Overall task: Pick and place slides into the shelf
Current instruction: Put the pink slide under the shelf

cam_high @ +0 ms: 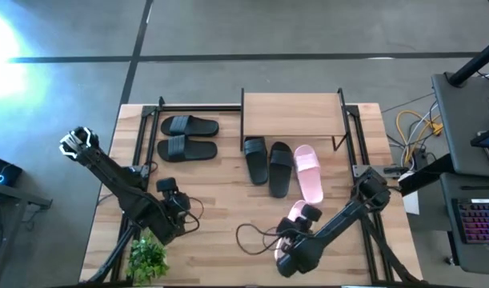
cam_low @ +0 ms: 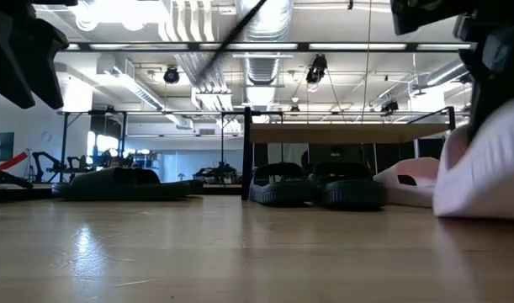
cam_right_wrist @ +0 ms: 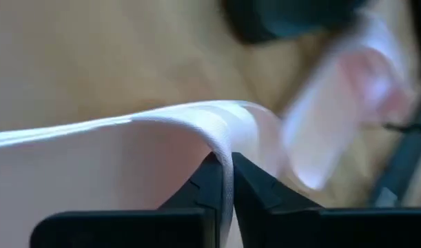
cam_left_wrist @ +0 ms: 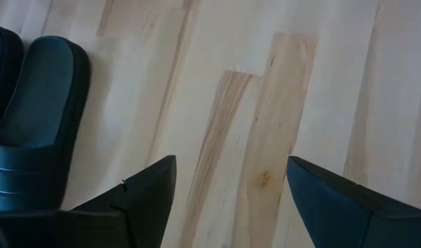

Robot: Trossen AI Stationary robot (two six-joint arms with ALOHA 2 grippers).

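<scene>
My right gripper (cam_high: 298,220) is shut on a pale pink slide (cam_high: 294,213) near the table's front right. The slide also shows large at the right of the low view (cam_low: 484,177). A second pink slide (cam_high: 308,172) and two black slides (cam_high: 268,164) lie on their soles on the table in front of the shelf (cam_high: 292,112). Two more black slides (cam_high: 188,138) lie left of the shelf. My left gripper (cam_high: 170,194) is open and empty over bare table at the front left. The nearest black slide shows in its wrist view (cam_left_wrist: 31,124). My right gripper pinches the thin edge of the pink slide's strap (cam_right_wrist: 227,148) between its two fingertips. The strap arches away from the fingers. The slide's lower edge (cam_low: 484,215) is close to the tabletop; whether it rests on it I cannot tell.
A small green plant (cam_high: 148,258) stands at the front left edge. A dark cable (cam_high: 256,236) loops in the air beside my right arm. Bare wood lies between the two arms and in front of the left black pair.
</scene>
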